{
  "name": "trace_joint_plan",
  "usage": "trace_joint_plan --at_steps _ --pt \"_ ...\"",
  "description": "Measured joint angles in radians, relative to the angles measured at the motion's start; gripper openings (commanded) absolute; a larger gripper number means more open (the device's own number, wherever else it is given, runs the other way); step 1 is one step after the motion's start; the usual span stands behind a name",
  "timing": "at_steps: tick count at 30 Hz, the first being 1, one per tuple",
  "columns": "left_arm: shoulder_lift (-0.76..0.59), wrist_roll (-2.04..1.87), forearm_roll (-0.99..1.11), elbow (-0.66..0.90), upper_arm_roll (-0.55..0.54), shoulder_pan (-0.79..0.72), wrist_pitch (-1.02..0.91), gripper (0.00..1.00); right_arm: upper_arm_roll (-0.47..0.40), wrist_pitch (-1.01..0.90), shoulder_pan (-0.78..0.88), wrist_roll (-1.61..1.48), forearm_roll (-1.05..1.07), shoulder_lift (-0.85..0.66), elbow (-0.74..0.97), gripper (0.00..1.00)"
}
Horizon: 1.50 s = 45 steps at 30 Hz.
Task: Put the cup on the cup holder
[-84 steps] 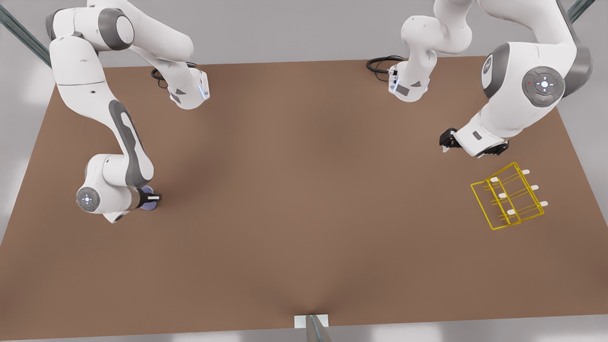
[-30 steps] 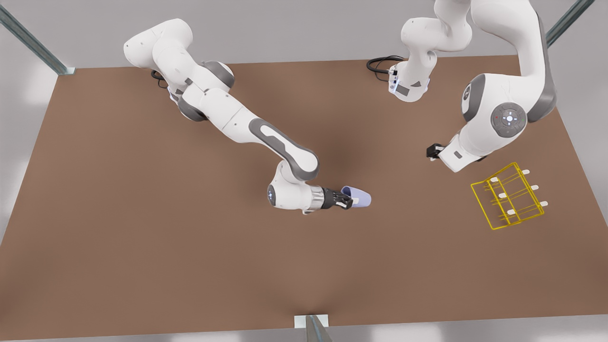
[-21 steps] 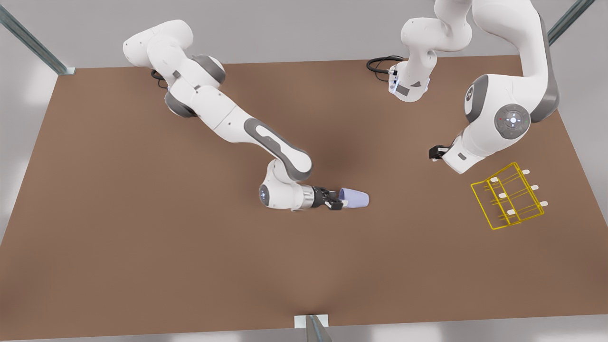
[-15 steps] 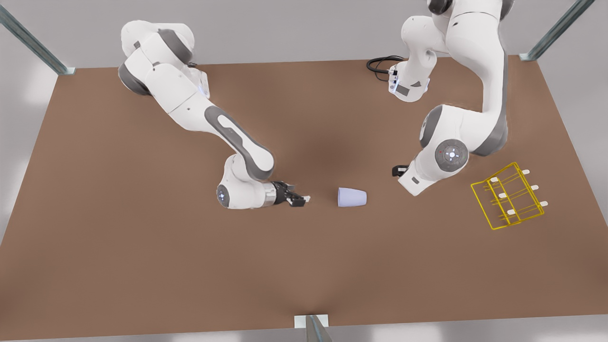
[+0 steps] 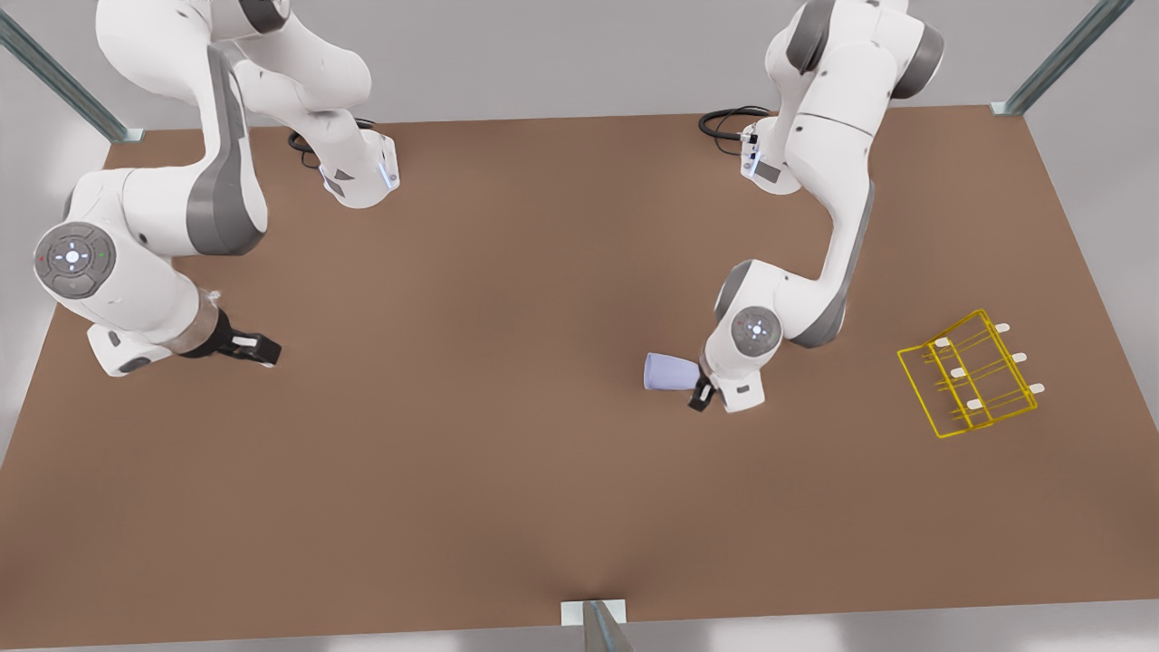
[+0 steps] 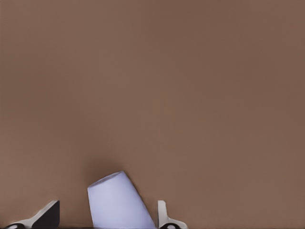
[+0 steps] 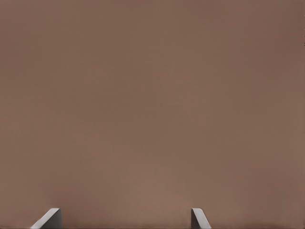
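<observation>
The left gripper (image 6: 107, 217) has its fingers (image 6: 164, 217) spread wider than the cup (image 6: 116, 202), one to each side of it with a gap on both sides, so nothing is clasped; the cup lies between them on the table (image 6: 190, 95), its narrow closed end pointing away from the wrist; in the front view this gripper (image 5: 699, 396) sits at the cup's (image 5: 668, 372) end that faces the front view's right, low over the table (image 5: 507, 489), near the middle of the brown top; the cup lies on its side there, touching the surface; the cup holder (image 5: 969, 374) stands well apart from it toward the front view's right, yellow wire with white-capped prongs, nothing on them; the right gripper (image 7: 126, 219) has its fingers (image 7: 198, 218) wide apart with bare table (image 7: 152, 95) between them, holding nothing; in the front view it (image 5: 253, 347) hangs over the table near the edge at the front view's left, far from the cup, its arm waiting.
</observation>
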Motion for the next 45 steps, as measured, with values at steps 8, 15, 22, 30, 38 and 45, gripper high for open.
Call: trace_joint_plan --at_steps 8,15,22,30,38,45 --pt "0.054 -0.170 -0.005 -0.022 -0.055 0.007 0.058 1.00 0.001 -0.007 0.006 -0.150 -0.011 0.016 0.004 1.00" --pt "0.074 -0.287 -0.059 -0.015 -0.058 0.006 0.072 1.00 0.001 -0.009 0.002 -0.236 -0.010 0.022 0.004 1.00" --pt "0.109 -0.389 -0.078 -0.013 -0.058 -0.001 0.102 1.00 -0.003 0.005 0.000 -0.294 -0.012 0.024 0.007 1.00" --pt "0.154 -0.466 -0.076 -0.014 -0.063 -0.020 0.142 1.00 -0.005 0.026 -0.037 -0.338 0.007 0.041 0.013 1.00" --pt "0.162 -0.512 -0.077 -0.013 -0.063 -0.026 0.159 0.67 -0.005 0.040 -0.034 -0.366 0.013 0.043 0.014 1.00" --pt "0.110 -0.535 -0.051 0.176 0.004 -0.016 -0.011 0.69 -0.005 0.043 -0.034 -0.382 0.013 0.044 0.014 1.00"
